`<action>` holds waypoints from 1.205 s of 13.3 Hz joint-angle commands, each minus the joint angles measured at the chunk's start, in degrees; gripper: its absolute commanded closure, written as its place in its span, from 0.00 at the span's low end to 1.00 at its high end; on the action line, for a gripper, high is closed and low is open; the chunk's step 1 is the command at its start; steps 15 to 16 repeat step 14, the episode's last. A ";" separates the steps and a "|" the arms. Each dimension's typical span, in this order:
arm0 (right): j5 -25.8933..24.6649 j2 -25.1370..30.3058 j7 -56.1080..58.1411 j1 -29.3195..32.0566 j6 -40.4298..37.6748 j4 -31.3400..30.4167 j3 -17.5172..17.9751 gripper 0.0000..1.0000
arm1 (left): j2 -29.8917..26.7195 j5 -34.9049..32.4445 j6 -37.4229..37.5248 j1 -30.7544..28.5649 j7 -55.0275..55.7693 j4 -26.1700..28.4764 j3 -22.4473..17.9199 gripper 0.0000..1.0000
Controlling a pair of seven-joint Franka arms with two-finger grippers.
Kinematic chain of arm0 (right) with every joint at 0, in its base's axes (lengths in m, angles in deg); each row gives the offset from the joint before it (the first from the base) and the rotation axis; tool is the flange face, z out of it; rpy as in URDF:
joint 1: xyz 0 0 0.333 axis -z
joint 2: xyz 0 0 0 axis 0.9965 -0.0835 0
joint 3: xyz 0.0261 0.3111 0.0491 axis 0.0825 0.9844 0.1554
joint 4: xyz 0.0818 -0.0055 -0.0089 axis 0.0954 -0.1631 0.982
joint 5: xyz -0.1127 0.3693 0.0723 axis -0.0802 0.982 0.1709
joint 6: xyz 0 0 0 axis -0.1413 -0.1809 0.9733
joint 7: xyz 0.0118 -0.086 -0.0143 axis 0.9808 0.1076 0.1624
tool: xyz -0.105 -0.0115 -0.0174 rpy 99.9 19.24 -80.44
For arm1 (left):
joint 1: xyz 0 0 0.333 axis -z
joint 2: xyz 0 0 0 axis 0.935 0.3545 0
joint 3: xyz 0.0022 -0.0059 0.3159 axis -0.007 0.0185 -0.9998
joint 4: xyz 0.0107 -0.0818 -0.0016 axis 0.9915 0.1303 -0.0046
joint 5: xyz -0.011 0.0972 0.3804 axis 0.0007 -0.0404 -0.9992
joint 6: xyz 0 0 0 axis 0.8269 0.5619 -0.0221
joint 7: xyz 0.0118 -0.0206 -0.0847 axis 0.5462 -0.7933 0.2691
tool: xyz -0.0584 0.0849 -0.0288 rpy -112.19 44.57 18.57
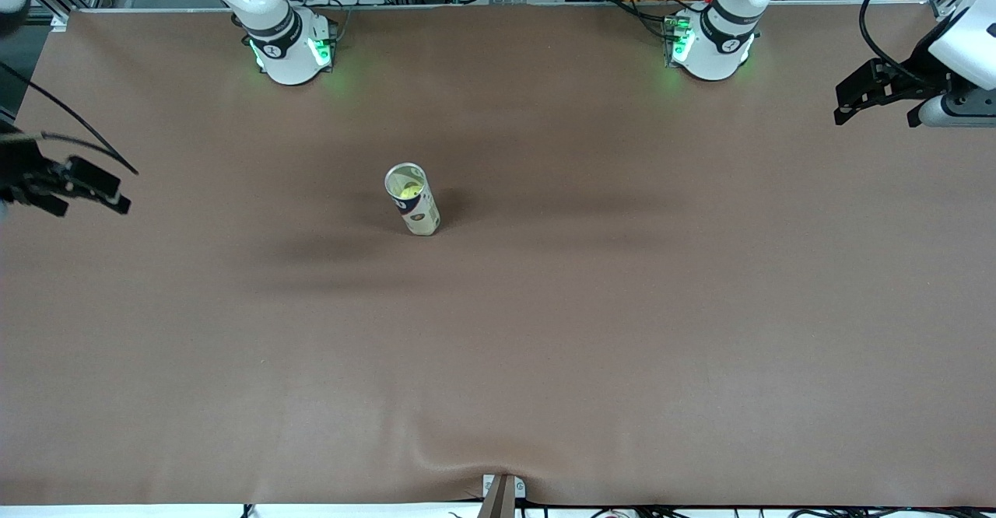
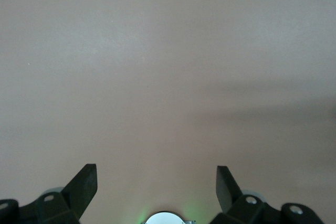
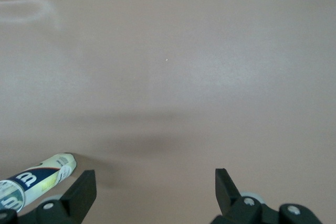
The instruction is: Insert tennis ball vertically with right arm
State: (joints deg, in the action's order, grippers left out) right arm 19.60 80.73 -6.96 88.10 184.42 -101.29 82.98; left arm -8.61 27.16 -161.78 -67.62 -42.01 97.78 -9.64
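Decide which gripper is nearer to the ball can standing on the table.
Right. The right gripper hangs open over the table's right-arm end, the ball can nearby; the left gripper hangs open over the left-arm end, much farther off.

Tube can [image 1: 413, 200] upright on table [image 1: 622, 331], toward right arm's end of middle, nearer front camera than both arm bases. Tennis ball [image 1: 408, 188] inside can, below open mouth. Right gripper [image 1: 85, 191] over table edge at right arm's end, well apart from can, fingers spread, nothing between. Left gripper [image 1: 875, 102] over table at left arm's end, fingers spread, nothing between.
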 commanded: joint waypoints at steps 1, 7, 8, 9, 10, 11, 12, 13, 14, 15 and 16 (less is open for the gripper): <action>0.72 5.76 0.42 0.37 0.62 -5.46 -0.01 0.00 | 0.36 1.41 0.03 0.06 -0.07 -0.95 0.04 0.00; -0.16 6.83 0.86 0.19 1.14 -6.00 0.07 0.00 | 0.53 1.24 0.11 0.14 0.02 -1.21 -0.04 0.00; -1.29 6.83 0.86 0.02 1.23 -5.91 0.25 0.00 | 0.53 0.89 0.03 0.41 0.28 -1.21 0.04 0.00; -2.44 6.83 0.86 -0.33 1.32 -5.82 0.25 0.00 | 0.62 0.54 0.11 0.58 0.89 -1.64 0.04 0.00; -2.71 6.83 0.78 -0.42 1.32 -5.82 0.25 0.00 | 1.58 0.45 0.11 0.50 0.90 -2.35 0.04 0.00; -2.71 6.74 0.77 -0.42 1.32 -5.91 0.25 0.00 | 2.11 0.45 0.11 0.41 1.07 -2.70 0.04 0.00; -2.71 6.74 0.69 -0.42 1.32 -5.91 0.25 0.00 | 2.20 0.36 0.20 0.23 1.07 -2.62 0.04 0.00; -2.71 6.74 0.60 -0.42 1.32 -6.00 0.25 0.00 | 2.20 0.36 0.20 0.15 1.07 -2.53 0.04 0.00; -2.71 6.74 0.60 -0.42 1.23 -6.00 0.25 0.00 | 2.20 0.36 0.20 0.06 1.07 -2.44 0.04 0.00; -2.71 6.74 0.60 -0.42 1.23 -6.00 0.25 0.00 | 2.20 0.36 0.20 0.06 1.07 -2.44 0.04 0.00; -2.71 6.74 0.60 -0.42 1.23 -6.00 0.25 0.00 | 2.20 0.36 0.20 0.06 1.07 -2.44 0.04 0.00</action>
